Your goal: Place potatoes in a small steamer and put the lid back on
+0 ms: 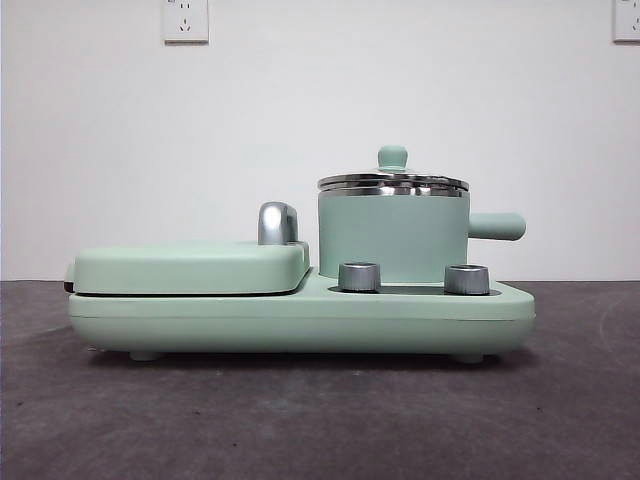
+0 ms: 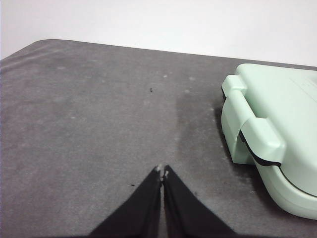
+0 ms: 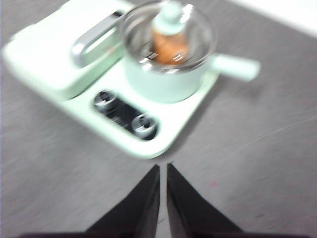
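Observation:
The small steamer (image 1: 392, 235) stands on the right half of the mint-green cooker base, its stubby handle pointing right. The lid (image 1: 393, 181) sits on its steel rim, green knob up. In the blurred right wrist view the steamer (image 3: 166, 74) shows from above, and the orange-brown potatoes (image 3: 170, 47) are visible through the lid (image 3: 168, 29), inside the pot. My right gripper (image 3: 163, 166) is shut and holds nothing, hovering over the table in front of the cooker. My left gripper (image 2: 162, 171) is shut and empty above bare table, off the griddle end of the cooker.
A flat mint-green griddle (image 1: 190, 268) with a chrome handle (image 1: 277, 222) fills the cooker's left half. Two steel dials (image 1: 360, 277) sit on the front of the base (image 1: 300, 320). The dark grey table (image 1: 320, 420) runs to a white wall behind.

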You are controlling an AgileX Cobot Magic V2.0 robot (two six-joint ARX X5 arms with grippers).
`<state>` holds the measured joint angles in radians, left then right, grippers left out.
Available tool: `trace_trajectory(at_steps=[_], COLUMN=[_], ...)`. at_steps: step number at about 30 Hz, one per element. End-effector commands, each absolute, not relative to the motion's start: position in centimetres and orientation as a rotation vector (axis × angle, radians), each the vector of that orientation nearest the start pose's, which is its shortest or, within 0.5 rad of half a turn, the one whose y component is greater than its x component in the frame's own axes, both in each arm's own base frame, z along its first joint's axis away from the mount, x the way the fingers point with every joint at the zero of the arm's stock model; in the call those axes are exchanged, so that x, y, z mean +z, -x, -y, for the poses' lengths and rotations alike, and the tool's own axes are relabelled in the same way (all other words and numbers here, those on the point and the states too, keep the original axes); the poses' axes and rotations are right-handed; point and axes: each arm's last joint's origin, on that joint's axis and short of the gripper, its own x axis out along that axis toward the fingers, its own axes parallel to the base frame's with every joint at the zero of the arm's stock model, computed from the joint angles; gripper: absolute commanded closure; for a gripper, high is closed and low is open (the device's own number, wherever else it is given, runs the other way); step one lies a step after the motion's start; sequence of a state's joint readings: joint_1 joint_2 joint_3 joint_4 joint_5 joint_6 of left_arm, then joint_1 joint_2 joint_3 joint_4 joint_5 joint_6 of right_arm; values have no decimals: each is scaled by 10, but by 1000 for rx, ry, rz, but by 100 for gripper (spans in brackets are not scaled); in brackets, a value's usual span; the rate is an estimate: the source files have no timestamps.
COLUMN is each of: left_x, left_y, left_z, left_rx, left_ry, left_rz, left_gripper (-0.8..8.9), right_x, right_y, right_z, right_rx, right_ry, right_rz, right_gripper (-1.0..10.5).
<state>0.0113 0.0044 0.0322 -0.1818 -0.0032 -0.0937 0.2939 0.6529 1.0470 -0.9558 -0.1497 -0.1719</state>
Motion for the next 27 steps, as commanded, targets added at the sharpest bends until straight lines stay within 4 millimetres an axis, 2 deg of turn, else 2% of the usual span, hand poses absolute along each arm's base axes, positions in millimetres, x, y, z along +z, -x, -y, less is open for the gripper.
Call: trace_trajectory(at_steps=[1, 8, 12, 16, 27], left_x=[150, 150, 150, 150, 150], left_y=[-96, -96, -96, -96, -96], left_z=[-1, -1, -1, -1, -1], left_rx=[25, 25, 25, 25, 25], left_ry=[96, 96, 96, 96, 96], left_rz=[-172, -172, -172, -172, -175], left_gripper=[806, 806, 806, 806, 806], right_x=[331, 206, 163, 154, 154], right_y=[-90, -98, -99, -96, -96], right_z=[-28, -22, -16, -11, -7], right_rx=[379, 254, 196, 146, 108], right_ry=[233, 67, 2, 6, 11], right_rz=[-426, -123, -94, -130, -134], right_gripper=[927, 927, 927, 927, 927])
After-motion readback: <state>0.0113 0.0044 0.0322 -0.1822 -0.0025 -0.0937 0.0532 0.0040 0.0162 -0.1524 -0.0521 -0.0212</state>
